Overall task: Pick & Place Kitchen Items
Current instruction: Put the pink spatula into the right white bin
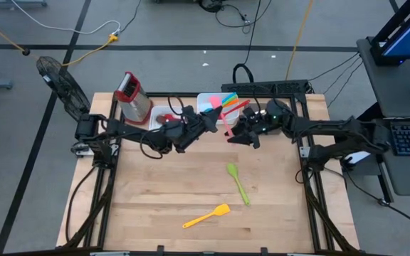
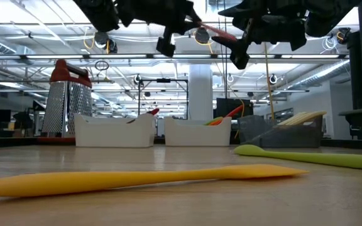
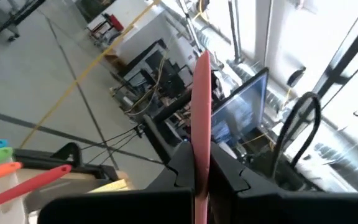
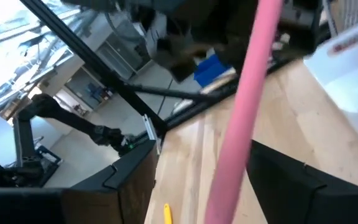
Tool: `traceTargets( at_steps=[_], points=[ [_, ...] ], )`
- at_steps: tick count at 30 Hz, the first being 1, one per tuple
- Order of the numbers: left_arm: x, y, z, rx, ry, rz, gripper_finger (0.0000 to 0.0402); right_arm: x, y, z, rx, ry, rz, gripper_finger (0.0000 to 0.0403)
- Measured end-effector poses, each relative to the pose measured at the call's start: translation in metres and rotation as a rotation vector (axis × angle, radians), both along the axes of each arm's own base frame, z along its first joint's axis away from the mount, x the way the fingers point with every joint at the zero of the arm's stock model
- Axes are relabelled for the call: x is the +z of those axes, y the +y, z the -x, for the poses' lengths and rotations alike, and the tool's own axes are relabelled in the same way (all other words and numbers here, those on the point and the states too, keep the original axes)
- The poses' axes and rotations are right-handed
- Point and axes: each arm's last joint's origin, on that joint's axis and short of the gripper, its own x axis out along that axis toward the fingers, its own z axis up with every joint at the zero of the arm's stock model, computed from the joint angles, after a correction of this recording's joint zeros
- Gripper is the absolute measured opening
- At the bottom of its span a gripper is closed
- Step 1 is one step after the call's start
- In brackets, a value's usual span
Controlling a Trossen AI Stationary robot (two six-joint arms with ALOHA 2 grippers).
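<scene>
My left gripper [image 1: 212, 122] is shut on a pink utensil [image 2: 215, 31] high above the table's far middle. The utensil's long handle [image 4: 244, 118] runs toward my right gripper [image 1: 232, 134], which is open with a finger on either side of it. A green spoon [image 1: 237, 181] and a yellow spatula [image 1: 206, 215] lie flat on the wooden table. Several coloured utensils [image 1: 228, 103] lie in a white tray [image 1: 206, 99] at the back. My left gripper pinches one end of the pink utensil's handle [image 3: 201, 168] between its two fingers. The handle sticks out ahead of the fingers toward the right arm, roughly level and lifted clear of the table. My right gripper: I cannot tell whether its open fingers touch the handle.
A red-topped metal grater [image 1: 134, 96] stands at the back left beside a second white tray [image 1: 155, 122] that holds a red item. A dark tray [image 2: 281, 129] sits at the back right. The near half of the table [image 1: 155, 206] holds only the green spoon and the yellow spatula.
</scene>
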Motion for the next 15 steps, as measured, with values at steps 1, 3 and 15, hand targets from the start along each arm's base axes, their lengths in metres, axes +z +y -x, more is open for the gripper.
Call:
traceTargets(
  at_steps=[1, 3, 15],
  points=[
    [0.001, 0.0, -0.001, -0.004, 0.0, -0.002, 0.0007, -0.001, 0.0, -0.001, 0.002, 0.007, -0.003, 0.0232],
    [0.002, 0.003, -0.003, -0.022, 0.011, -0.013, 0.0007, -0.005, 0.001, -0.003, 0.007, 0.025, -0.01, 0.0229],
    [-0.002, 0.007, -0.005, -0.02, 0.049, -0.005, 0.0007, -0.005, -0.02, 0.011, -0.042, 0.073, -0.054, 0.0168]
  ],
)
